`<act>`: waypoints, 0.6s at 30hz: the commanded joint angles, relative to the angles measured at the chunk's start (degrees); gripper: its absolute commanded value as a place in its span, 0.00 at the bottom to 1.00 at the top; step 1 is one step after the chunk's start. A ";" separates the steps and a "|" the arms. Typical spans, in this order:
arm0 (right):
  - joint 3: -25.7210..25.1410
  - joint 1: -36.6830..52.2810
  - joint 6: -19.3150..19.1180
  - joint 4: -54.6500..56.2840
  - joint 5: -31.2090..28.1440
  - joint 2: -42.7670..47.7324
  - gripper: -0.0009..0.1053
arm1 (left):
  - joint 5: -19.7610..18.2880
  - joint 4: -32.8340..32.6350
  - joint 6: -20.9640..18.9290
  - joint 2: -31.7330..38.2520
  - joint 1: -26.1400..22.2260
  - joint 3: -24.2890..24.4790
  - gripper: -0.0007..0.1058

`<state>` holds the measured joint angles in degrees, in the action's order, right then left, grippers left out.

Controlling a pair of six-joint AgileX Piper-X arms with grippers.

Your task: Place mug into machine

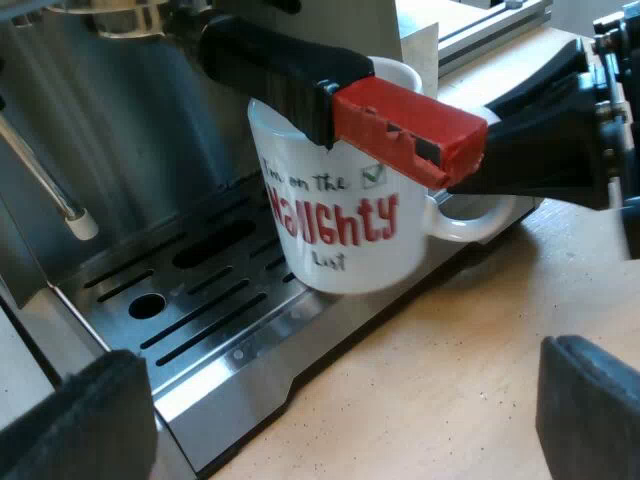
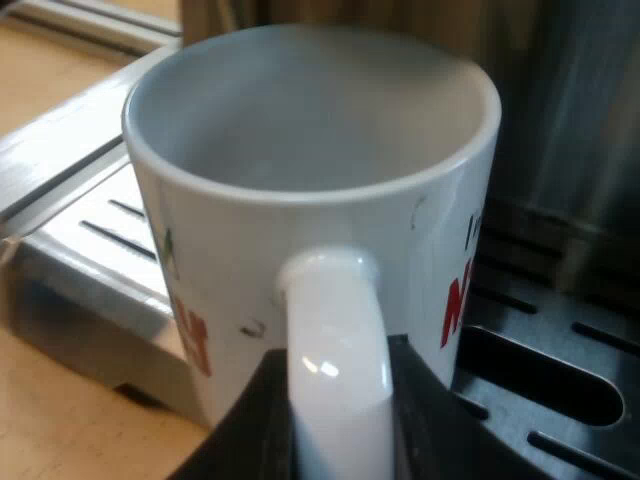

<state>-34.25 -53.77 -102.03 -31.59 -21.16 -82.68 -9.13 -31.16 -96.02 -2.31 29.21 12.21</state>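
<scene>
Your right gripper is pinching the handle of the mug, with its two black fingers pressed against either side of the white loop, low down on it. Your left gripper is spread wide. Its two fingers are well apart with nothing between them, and it hovers over the wooden table just beside the espresso machine.

You have one mug in play. It is white with red lettering that reads "NAUGHTY", and it is empty inside. It sits at the outer edge of the drip tray, the edge nearest the table, leaning slightly. You cannot tell whether its base touches the grate.

One metal holder is locked into the machine's front. Its dark handle reaches out over the mug's rim, and its red end lies near the right gripper. One steam wand with a white tip hangs on the far side of the tray. The grate has several long slots and one round hole
</scene>
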 commanded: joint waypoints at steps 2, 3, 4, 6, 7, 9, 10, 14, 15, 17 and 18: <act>-3.60 -0.44 -0.14 -3.84 -2.20 -2.58 0.01 | 0.28 1.06 -0.06 0.17 0.13 0.11 0.74; -4.66 -0.43 0.27 -3.84 -2.23 -3.61 0.01 | 0.28 1.06 -0.06 0.17 0.13 0.11 0.74; -5.20 -0.43 0.39 -3.84 -2.21 -4.10 0.01 | 0.28 1.06 -0.06 0.17 0.13 0.11 0.74; -7.03 -0.43 0.39 -3.84 -3.58 -5.83 0.01 | 0.28 1.06 -0.06 0.17 0.13 0.11 0.74; -7.53 -0.43 0.64 -3.84 -4.31 -6.38 0.01 | 0.06 1.06 -0.06 0.17 0.13 0.11 0.74; -8.10 -0.43 1.31 -3.84 -4.80 -7.05 0.01 | -0.09 1.06 -0.06 0.17 0.13 0.11 0.74; -8.28 -0.43 1.60 -3.84 -4.80 -7.32 0.01 | -0.09 1.06 -0.06 0.17 0.13 0.11 0.74; -8.38 -0.43 2.01 -3.84 -4.79 -7.39 0.21 | -0.08 1.06 -0.06 0.17 0.13 0.11 0.74; -8.38 -0.43 2.00 -3.84 -4.61 -7.39 0.29 | -0.08 1.06 -0.06 0.17 0.13 0.11 0.74; -8.38 -0.43 2.00 -3.84 -3.89 -7.39 0.42 | -0.08 1.06 -0.06 0.17 0.13 0.11 0.74; -8.38 -0.64 2.00 -3.84 -3.63 -7.39 0.48 | -0.08 1.06 -0.06 0.17 0.13 0.11 0.74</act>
<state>-42.14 -54.08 -100.08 -34.08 -24.99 -90.70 -9.27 -31.16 -96.02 -2.31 29.21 12.21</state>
